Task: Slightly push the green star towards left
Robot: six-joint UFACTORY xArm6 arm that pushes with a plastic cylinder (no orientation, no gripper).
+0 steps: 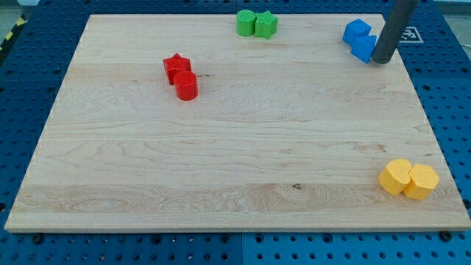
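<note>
Two green blocks stand touching at the view's top centre. The right one (266, 24) looks like the green star; the left one (246, 22) is rounder, and their exact shapes are hard to make out. My tip (381, 60) is at the view's top right, touching the right side of the blue blocks (360, 40), well to the right of the green pair.
A red star (176, 68) and a red cylinder (186, 86) touch at the upper left. Two yellow blocks (408, 178) sit together at the bottom right. The wooden board (235, 162) lies on a blue pegboard table.
</note>
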